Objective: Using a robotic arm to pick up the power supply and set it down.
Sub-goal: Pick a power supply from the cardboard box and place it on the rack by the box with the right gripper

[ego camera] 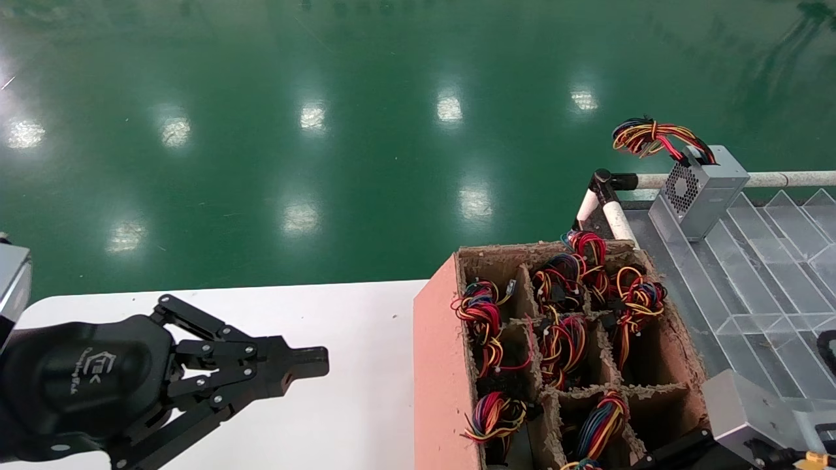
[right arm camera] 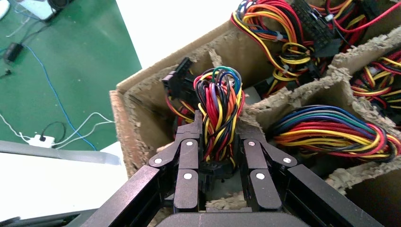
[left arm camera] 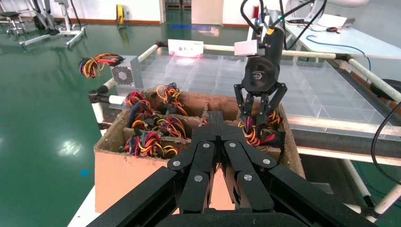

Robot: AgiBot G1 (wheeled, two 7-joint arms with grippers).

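The power supply's wire bundle (right arm camera: 218,106) of red, yellow, orange and black strands, with some blue and green, stands up from a corner compartment of the cardboard box (right arm camera: 127,123). Its grey body is hidden down in that cell. My right gripper (right arm camera: 220,130) reaches into the cell with a finger pressed on each side of the bundle. The left wrist view shows the same right gripper (left arm camera: 257,124) angled down into the box (left arm camera: 118,175). My left gripper (ego camera: 313,363) is shut and empty, hovering over the white table (ego camera: 353,405) left of the box (ego camera: 434,326).
Other cells of the box hold more coloured wire bundles (ego camera: 480,310). Another grey unit (ego camera: 708,189) with a fan grille and wire loop sits on the clear divided rack (ego camera: 771,261) behind the box, framed by white pipes (ego camera: 617,219). Green floor lies beyond.
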